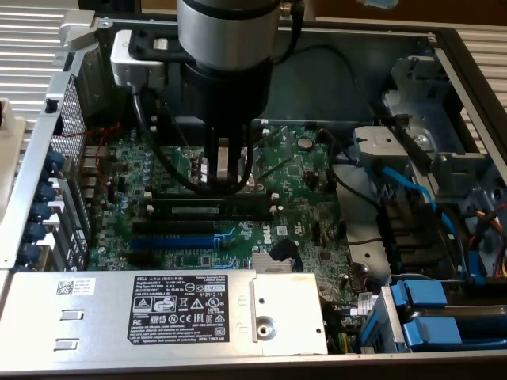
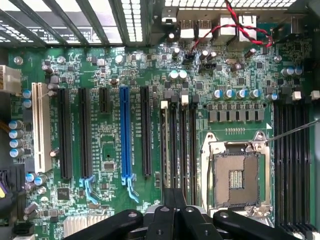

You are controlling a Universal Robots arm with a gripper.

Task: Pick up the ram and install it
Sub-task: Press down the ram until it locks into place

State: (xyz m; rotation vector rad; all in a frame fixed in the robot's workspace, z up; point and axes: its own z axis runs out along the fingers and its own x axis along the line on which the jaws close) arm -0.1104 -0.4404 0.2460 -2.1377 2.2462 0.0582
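Note:
The ram (image 1: 212, 209) is a long dark stick with a pale label. It stands on edge in one of the black slots on the green motherboard (image 1: 293, 170), level with the white end clips. My gripper (image 1: 224, 184) hangs just above the far side of those slots, fingers shut with nothing between them. In the wrist view the shut gripper (image 2: 173, 196) points down at the row of black slots (image 2: 183, 145). A thin grey strip in the outermost slot there looks like the ram (image 2: 165, 145) seen edge on.
A grey power supply (image 1: 190, 305) with a label borders the board on the near side. A blue expansion slot lies near the memory slots. The bare processor socket (image 2: 237, 175) sits close by. Drive bays with blue cables (image 1: 412, 190) fill the exterior view's right.

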